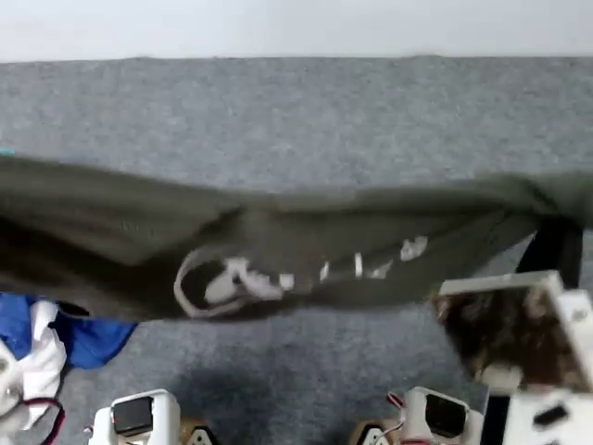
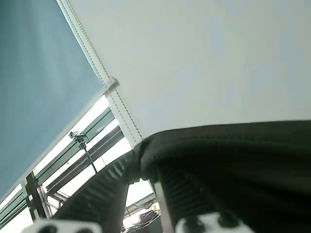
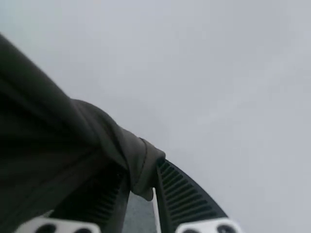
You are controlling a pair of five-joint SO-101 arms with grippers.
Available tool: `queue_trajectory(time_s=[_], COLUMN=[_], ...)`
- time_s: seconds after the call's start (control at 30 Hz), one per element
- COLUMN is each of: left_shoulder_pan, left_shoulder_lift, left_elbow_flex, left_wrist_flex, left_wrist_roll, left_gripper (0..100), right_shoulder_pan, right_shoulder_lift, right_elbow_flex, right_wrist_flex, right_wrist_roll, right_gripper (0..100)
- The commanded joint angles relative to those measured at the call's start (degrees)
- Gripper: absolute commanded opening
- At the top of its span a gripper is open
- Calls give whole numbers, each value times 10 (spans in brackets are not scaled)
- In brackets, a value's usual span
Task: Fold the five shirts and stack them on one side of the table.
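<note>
- Dark olive shirt [image 1: 306, 250] hangs as a wide band across the middle of the high view, edge to edge, lifted above the grey table [image 1: 296, 111]. White print shows centre-left.
- Left gripper [image 2: 142, 167]: jaws pressed together, pinching a hem of the shirt [image 2: 233, 170] at lower centre of its wrist view.
- Right gripper [image 3: 146, 182]: jaws closed on a bunched corner of the shirt [image 3: 58, 145] at lower centre of frame.
- Blue cloth [image 1: 88, 336] and white cloth [image 1: 37, 357] are heaped at lower left of the high view — probably more shirts waiting.
- Handling, judged: light, soft and limp. It sags between the two pinches and holds no shape.
- The fabric may slip from a shallow pinch, so the bite should go deep.
- Best hold — outer corners or shoulder seams, kept taut so it lays down flat.
</note>
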Motion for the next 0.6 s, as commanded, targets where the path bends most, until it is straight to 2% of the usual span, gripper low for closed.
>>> queue_trajectory(time_s=[0.0, 0.13, 0.33, 0.4, 0.57], left_shoulder_pan=[-4, -4, -2, -1, 24], left_shoulder_lift=[-5, -3, 33, 54, 118], left_elbow_flex=[-14, -5, 122, 179, 315], left_wrist_flex=[14, 16, 11, 11, -69], left_wrist_roll=[4, 4, 3, -22, -61], left_gripper=[13, 13, 13, 13, 13], right_shoulder_pan=[4, 6, 5, 4, -30], right_shoulder_lift=[-20, -15, 53, 83, 150], right_elbow_flex=[-18, -6, 106, 158, 286], right_wrist_flex=[20, 23, 1, -22, -120], right_wrist_roll=[28, 35, 32, 32, 33], right_gripper=[10, 10, 10, 10, 10])
